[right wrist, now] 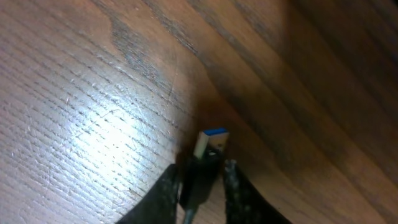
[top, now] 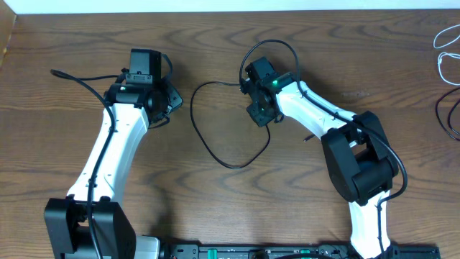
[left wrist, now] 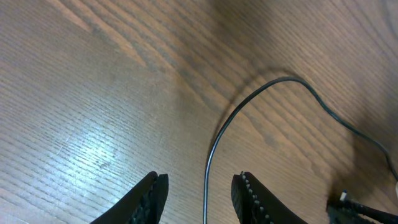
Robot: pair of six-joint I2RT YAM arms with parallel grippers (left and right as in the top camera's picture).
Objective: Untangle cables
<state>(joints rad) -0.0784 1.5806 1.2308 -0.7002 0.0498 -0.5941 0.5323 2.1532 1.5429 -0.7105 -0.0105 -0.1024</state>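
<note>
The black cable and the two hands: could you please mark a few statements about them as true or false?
1. The right hand has the black cable's plug between its fingers. True.
2. The plug's tip is red. False: it is blue.
3. The left hand is clamped shut on the black cable. False: its jaws stand apart, and the cable runs between them on the table.
4. The white cable lies at the table's far right edge, away from both hands. True.
</note>
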